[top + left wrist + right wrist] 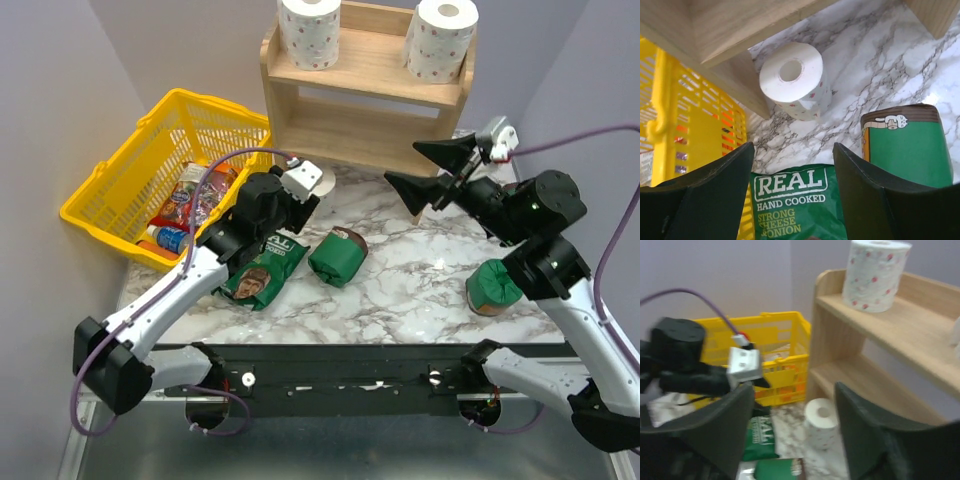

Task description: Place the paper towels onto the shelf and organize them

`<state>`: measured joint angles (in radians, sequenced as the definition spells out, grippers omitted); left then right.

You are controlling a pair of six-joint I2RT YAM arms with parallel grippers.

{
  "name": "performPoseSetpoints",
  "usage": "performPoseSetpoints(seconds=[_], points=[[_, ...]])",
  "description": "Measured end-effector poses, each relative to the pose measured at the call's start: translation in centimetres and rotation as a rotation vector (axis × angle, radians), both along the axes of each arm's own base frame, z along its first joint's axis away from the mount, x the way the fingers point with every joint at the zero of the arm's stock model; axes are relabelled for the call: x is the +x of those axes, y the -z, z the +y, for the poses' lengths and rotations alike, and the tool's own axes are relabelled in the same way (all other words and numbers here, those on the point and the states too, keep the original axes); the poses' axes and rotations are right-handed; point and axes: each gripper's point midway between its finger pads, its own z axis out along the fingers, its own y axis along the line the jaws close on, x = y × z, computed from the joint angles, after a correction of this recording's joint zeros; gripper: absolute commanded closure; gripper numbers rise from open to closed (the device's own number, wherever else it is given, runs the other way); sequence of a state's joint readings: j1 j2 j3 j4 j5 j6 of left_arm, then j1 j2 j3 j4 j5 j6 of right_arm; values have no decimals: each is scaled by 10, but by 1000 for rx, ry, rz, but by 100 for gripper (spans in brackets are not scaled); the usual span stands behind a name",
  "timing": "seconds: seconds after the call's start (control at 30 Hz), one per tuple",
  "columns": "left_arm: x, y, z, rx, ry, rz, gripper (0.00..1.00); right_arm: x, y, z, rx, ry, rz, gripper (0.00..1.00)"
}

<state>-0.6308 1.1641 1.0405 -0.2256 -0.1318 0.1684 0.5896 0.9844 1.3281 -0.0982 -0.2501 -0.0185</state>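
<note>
Ahead of the left gripper (792, 152), with its jaws spread, a bare strip of table (880, 65) is available up to the standing paper towel roll (792, 80). Passage to its left is blocked by the yellow basket (670, 105), and beyond the roll by the shelf (715, 25). Under the fingers lie a crisp bag (795, 200) and a green package (907, 145).

Ahead of the right gripper (793, 387), also spread, the shelf stands to the right and the left arm (685, 360) to the left. Open board is seen between the left shelved roll (309, 30) and the right shelved roll (441, 38).
</note>
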Motion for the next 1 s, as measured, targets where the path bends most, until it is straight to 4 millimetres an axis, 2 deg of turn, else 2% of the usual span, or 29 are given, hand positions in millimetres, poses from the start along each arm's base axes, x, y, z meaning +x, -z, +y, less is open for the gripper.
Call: performPoseSetpoints(seconds=[0.1,0.2,0.27,0.47,0.6,0.73,0.87,1.0], points=[[13,19,-17,66,66,29,24,-24,7,-4,22,-56,11,8],[28,41,-35,119,114,78,22,-40,21,-10,24,-82,27,5],[38,55,-46,142,137,109,21,-54,20,-18,39,-88,11,0],[68,88,-70,199,160,160,21,-81,18,-38,73,-81,-41,0],[78,100,-74,234,164,170,21,-85,16,-46,75,-55,-61,0],[87,105,-75,270,152,166,21,-81,24,-46,59,-38,-31,0],[90,104,-68,321,135,148,21,-80,30,-46,41,-37,-17,0],[95,103,-64,371,132,123,21,-80,27,-47,25,-32,-23,0]])
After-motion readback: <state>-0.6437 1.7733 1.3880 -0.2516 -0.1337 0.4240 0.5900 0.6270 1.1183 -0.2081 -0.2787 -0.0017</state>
